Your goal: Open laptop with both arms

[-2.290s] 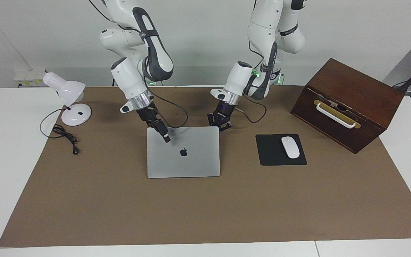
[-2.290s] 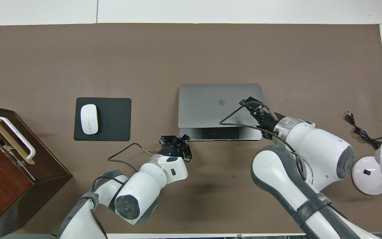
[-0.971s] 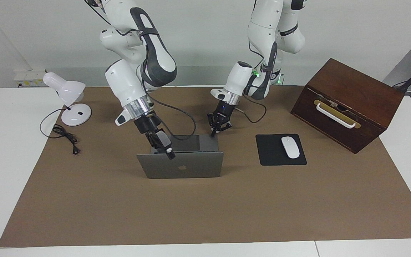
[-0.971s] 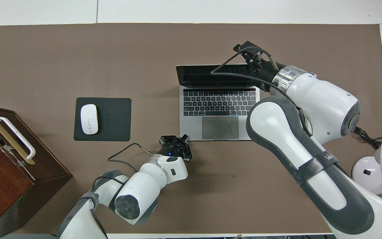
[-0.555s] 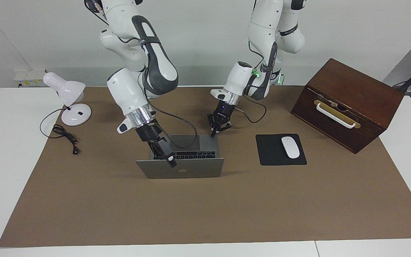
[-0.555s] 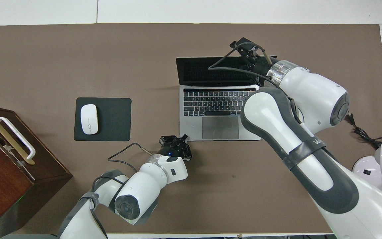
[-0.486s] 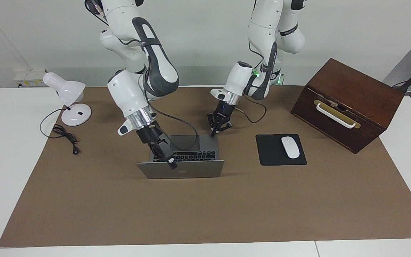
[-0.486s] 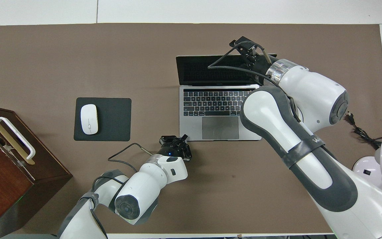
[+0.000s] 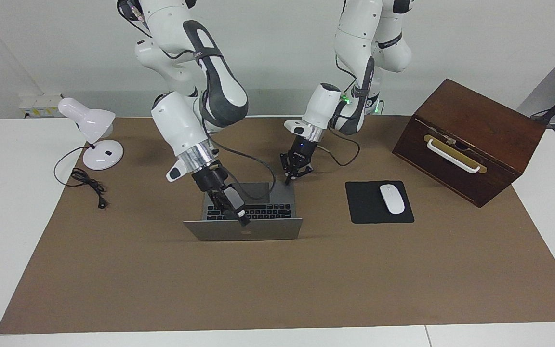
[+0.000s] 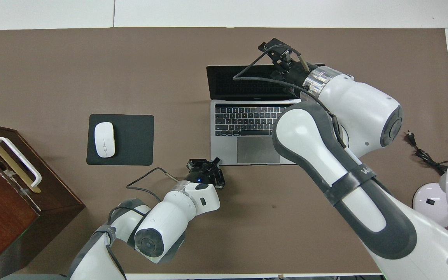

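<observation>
Left gripper (image 9: 287,181), fingertips pressed together, pins the laptop (image 9: 244,230) base corner at frame centre. Right gripper (image 9: 242,220), fingers unreadable, sits at the raised lid's top edge. Rigid, slick metal; thin lid likely fragile: push its edge gently.

Bare brown mat covers the table (image 9: 277,279) across the frame's lower half. The open silver-grey laptop (image 9: 244,229) blocks the centre; a dark wooden box (image 9: 470,140) stands at upper right.
</observation>
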`<state>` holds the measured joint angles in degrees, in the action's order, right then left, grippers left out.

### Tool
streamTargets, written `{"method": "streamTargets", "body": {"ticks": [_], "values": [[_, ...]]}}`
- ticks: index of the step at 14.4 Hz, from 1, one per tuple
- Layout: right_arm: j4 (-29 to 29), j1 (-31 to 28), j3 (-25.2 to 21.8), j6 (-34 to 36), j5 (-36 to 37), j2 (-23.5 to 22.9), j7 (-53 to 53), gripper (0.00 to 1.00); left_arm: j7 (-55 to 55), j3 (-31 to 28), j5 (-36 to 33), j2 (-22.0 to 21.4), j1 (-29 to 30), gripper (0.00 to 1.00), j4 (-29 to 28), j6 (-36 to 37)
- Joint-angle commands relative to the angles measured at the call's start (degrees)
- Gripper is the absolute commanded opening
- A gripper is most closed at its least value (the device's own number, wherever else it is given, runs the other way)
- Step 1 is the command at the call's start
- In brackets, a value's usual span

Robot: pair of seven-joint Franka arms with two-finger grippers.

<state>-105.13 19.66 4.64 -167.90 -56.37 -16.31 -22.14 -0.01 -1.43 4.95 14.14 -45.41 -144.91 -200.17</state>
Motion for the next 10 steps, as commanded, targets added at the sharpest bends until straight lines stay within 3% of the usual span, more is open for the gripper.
{"method": "streamTargets", "body": {"ticks": [1, 3, 5, 8, 10], "values": [[-1.57, 2.74, 0.10, -0.85, -2.34, 5.48, -4.12, 1.00, 0.89, -1.03, 1.29, 3.35, -1.26, 0.00, 0.77, -0.66], [-1.57, 4.75, 0.28, -1.46, -2.34, 7.51, -6.85, 1.00, 0.98, -0.94, 1.29, 3.35, -1.26, 0.00, 0.77, -0.66], [0.96, 6.44, -0.07, -5.49, -0.42, 6.56, -5.12, 1.00, 0.89, -0.94, 1.37, 3.35, -1.26, 0.00, 0.95, -0.66], [12.71, 3.20, -0.07, -5.69, 4.33, 3.66, 2.42, 1.00, 0.80, -1.03, 1.98, 2.47, -0.73, 0.00, 1.21, -0.66], [20.10, -1.26, -0.07, -2.11, 8.71, 1.99, 4.64, 1.00, 0.45, -1.03, 2.95, 1.68, -0.73, 0.00, 1.21, -0.66]]}}
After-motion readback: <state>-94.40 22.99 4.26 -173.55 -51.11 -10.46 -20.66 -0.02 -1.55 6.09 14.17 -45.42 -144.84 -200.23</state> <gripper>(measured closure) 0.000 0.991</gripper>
